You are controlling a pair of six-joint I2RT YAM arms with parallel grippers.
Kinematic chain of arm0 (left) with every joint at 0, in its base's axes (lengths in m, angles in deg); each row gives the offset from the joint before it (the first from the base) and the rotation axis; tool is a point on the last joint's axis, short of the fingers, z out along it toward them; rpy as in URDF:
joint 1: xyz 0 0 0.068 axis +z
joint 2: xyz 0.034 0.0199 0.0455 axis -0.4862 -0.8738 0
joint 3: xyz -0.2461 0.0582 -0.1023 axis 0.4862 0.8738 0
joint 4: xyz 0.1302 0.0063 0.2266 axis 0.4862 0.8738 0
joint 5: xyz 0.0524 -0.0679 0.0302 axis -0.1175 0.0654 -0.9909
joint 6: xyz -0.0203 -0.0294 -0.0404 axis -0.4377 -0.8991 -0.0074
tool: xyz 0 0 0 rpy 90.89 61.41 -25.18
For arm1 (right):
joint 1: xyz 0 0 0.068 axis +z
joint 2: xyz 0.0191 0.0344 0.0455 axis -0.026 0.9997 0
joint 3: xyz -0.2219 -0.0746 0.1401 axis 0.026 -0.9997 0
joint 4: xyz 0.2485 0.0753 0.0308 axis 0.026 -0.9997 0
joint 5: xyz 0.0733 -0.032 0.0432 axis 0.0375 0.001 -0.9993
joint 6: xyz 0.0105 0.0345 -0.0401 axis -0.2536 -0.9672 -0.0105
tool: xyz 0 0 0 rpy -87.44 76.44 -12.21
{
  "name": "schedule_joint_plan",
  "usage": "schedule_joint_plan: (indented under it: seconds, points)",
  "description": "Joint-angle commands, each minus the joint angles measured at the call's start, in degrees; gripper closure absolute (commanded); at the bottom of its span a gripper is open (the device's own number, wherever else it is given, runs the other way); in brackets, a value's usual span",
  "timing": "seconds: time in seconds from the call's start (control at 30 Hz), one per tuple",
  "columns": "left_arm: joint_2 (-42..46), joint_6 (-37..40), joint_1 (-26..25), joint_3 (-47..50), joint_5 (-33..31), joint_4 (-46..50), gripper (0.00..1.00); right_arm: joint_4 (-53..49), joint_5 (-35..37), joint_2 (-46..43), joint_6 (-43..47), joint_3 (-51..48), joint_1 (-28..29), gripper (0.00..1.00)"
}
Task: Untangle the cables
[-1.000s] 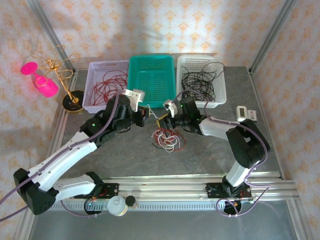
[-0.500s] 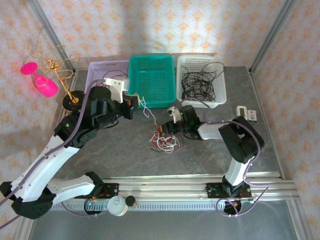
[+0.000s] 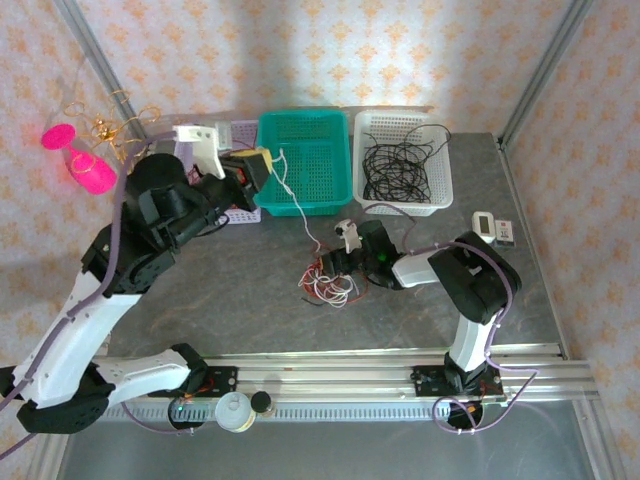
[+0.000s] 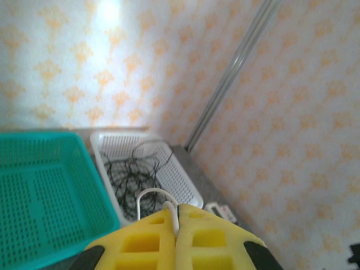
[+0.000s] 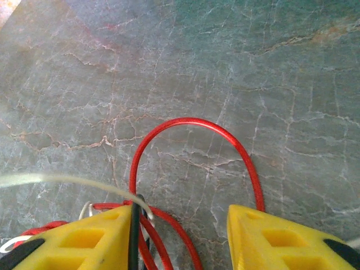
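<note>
The cables [image 3: 328,281] lie as a small knot of red, white and black strands on the grey table. A white strand [image 3: 297,215] rises from the knot to my left gripper [image 3: 264,161], which is held high by the teal basket and is shut on it. In the left wrist view that white strand [image 4: 147,193] loops out from between the closed yellow fingers [image 4: 140,242]. My right gripper [image 3: 337,263] is low at the knot's right side, open. In its wrist view a red loop [image 5: 194,120] lies between the fingers [image 5: 107,239], and a black strand [image 5: 135,228] runs along the left one.
Three baskets line the back: purple [image 3: 243,130] partly behind my left arm, teal [image 3: 305,165] and white [image 3: 445,170] holding black cables [image 3: 398,160]. A gold wire stand with pink cups [image 3: 92,172] is at far left. A small white device [image 3: 494,228] lies at right.
My left gripper has risen and swung back and left, drawing the white strand out of the knot. My right gripper has opened wider and sunk to the knot.
</note>
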Motion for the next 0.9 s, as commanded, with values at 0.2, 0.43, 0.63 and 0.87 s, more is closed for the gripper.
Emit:
schedule_joint_plan:
  seconds: [0.2, 0.43, 0.63, 0.87]
  points:
    - [-4.2, 4.6, -0.4, -9.5, -4.5, -1.8, 1.00, -6.6, 9.3, -6.6, 2.9, -0.3, -0.2, 0.51]
    - [-4.7, 3.7, -0.3, -7.2, -3.4, -4.1, 1.00, -15.0, 12.3, -18.7, 9.7, 1.1, -1.6, 0.49]
    - [-3.7, 2.4, -0.4, -2.2, -2.1, -4.4, 1.00, -21.3, 0.8, -28.3, 7.0, 5.4, -6.8, 0.49]
    - [-3.0, 0.3, -0.4, 3.2, 1.7, -3.5, 1.00, -22.0, -22.0, -31.6, 10.4, 19.7, -9.5, 0.46]
